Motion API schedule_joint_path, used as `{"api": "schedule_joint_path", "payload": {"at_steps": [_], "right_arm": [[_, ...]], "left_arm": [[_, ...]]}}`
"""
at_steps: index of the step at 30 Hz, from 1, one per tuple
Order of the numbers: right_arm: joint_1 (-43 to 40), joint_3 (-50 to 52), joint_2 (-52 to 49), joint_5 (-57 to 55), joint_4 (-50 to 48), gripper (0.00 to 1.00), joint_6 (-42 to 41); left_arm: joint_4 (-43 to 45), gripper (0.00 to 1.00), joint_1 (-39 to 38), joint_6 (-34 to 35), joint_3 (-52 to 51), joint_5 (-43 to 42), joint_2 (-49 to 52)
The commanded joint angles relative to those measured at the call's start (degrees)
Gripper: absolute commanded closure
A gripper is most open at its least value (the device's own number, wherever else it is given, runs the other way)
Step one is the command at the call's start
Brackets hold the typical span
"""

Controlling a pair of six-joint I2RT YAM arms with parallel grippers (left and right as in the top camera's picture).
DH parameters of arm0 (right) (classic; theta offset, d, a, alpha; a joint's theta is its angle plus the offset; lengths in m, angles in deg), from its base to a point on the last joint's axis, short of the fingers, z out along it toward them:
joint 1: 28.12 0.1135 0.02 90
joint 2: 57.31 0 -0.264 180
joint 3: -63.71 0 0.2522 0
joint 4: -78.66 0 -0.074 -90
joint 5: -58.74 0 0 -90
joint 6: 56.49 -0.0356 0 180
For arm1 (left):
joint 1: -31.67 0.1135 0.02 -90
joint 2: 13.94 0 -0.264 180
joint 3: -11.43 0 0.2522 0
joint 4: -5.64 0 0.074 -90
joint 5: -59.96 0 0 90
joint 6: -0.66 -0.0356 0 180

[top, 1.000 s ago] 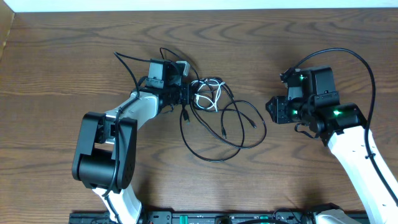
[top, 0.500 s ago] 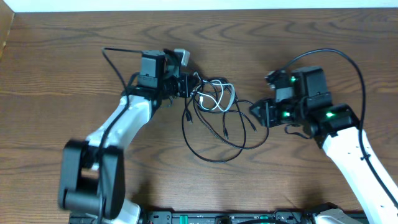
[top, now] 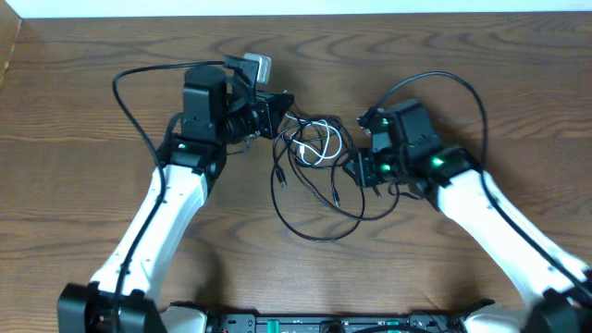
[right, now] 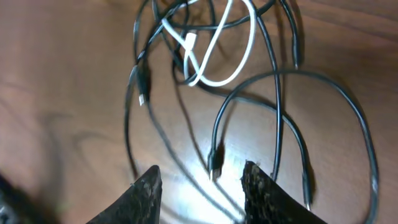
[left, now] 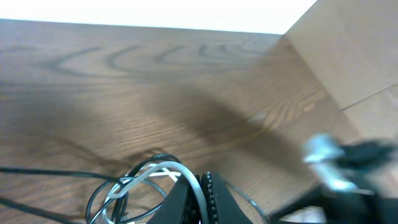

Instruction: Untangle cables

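The cables (top: 319,171) lie in a loose tangle around the middle of the wood-grain counter (top: 74,92), somewhat closer to its far edge than to the edge where the arms are mounted. The knot is tightest at its far end, where a white cable (top: 321,143) loops in among the black cables (top: 324,217). Toward the near edge the black strands open into wide, slack loops lying flat on the counter.

The left gripper (top: 282,104) sits at the far left edge of the tangle with its fingers pressed together. In the left wrist view the left gripper (left: 200,186) meets the cables (left: 134,183) right at its tips, but I cannot tell whether a strand is actually pinched between the fingers.

The right gripper (top: 351,166) is at the right side of the tangle, pointing into it. In the right wrist view the right gripper (right: 200,174) has its fingers (right: 149,193) spread, with nothing clamped between them. A small black plug (right: 213,165) on one black strand lies on the counter in the gap beyond the tips. The white cable (right: 239,68) lies further ahead, and a broad black loop (right: 348,106) curves off to one side.
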Motion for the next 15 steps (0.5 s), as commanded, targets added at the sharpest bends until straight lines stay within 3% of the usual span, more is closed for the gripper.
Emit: {"api": "schedule_joint_path", "payload": {"at_steps": [1, 10, 15], "right_arm": [[1.60, -0.59, -4.92, -1.07, -3.65, 0.61, -2.62], [3.65, -0.59, -17.49, 2.23, -15.02, 0.62, -4.83], [4.22, -0.59, -18.49, 2.19, -16.22, 0.62, -4.81]], "left_arm": [[-0.02, 0.93, -0.02, 1.33, 0.48, -1.40, -2.75], [-0.09, 0.93, -0.02, 2.51, 0.48, -2.91, -8.90], [-0.02, 0.92, -0.02, 3.04, 0.48, -2.89, -13.31]]}}
